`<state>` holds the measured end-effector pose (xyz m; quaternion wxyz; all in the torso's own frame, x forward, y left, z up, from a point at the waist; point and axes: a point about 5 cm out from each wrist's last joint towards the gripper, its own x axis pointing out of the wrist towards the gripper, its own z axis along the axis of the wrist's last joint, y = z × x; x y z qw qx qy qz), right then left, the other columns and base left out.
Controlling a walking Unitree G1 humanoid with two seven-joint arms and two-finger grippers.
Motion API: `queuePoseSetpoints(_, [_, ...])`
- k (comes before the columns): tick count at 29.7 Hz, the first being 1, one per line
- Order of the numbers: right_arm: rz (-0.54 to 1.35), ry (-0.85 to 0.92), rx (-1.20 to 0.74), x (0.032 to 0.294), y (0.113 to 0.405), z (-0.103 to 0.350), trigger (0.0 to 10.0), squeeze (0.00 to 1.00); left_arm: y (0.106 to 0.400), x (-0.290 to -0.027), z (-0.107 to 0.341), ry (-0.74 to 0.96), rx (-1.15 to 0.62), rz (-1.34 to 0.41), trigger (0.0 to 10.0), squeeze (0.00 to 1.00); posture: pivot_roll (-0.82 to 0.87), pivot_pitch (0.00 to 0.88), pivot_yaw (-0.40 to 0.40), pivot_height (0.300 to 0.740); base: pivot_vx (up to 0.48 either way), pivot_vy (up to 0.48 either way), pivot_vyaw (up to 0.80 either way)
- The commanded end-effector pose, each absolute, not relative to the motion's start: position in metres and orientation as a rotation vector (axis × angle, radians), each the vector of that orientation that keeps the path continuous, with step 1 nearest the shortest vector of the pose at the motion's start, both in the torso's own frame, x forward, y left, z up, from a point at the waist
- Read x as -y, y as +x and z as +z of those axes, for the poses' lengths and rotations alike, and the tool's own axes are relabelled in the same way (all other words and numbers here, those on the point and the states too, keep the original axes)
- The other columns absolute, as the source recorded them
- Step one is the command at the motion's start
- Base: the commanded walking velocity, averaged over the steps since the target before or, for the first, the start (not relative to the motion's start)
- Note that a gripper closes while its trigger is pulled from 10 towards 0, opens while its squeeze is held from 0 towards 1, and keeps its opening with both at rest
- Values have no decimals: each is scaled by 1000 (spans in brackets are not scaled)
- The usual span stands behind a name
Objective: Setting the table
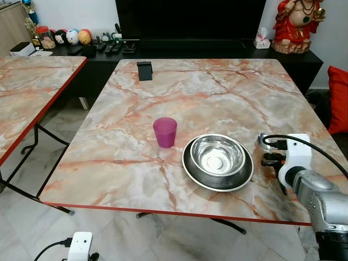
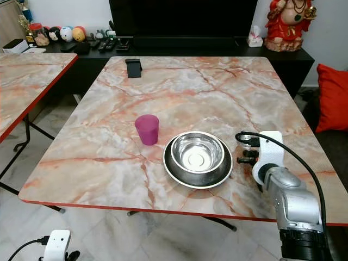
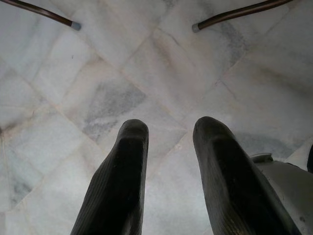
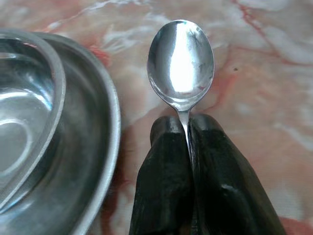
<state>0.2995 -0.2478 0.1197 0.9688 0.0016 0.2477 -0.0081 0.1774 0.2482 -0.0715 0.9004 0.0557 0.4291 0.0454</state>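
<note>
Right gripper (image 4: 188, 134) was clamped on a spoon (image 4: 181, 61) just right of the steel bowl (image 1: 218, 155) and plate (image 1: 191, 169); purple cup (image 1: 165, 131) stood left; left gripper (image 3: 171, 142) hung parted above the floor.

Spoon (image 4: 181, 61) handle hidden between fingers (image 4: 164, 181)

My right claw (image 4: 188, 134), of matt ribbed black rubber, pinches a mirror-bright polished steel spoon (image 4: 181, 61). Beside it sit the glossy stainless steel bowl (image 1: 219, 154) in its shiny metal plate (image 1: 191, 166), a translucent magenta plastic cup (image 1: 165, 131), and the smooth, glossy pink marble-patterned tabletop (image 1: 217, 92).
</note>
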Motion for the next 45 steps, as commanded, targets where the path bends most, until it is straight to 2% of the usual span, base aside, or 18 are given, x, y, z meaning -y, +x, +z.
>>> queuePoseSetpoints(1, [-1,25,-491,243,302,121,10000,0,178,-247,-72,128,-891,84,10000,0,11,16,33,740,0,0,0])
queuePoseSetpoints(25, [17,-65,-526,235,297,108,10000,0,182,-247,-70,140,-879,76,10000,0,14,20,33,740,0,0,0])
queuePoseSetpoints(39, [-97,-60,-515,245,297,106,10000,0,182,-246,-70,142,-877,72,10000,0,16,22,32,740,0,0,0])
queuePoseSetpoints(45, [-94,-53,-513,240,298,103,10000,0,182,-246,-70,149,-877,66,10000,0,17,22,32,740,0,0,0])
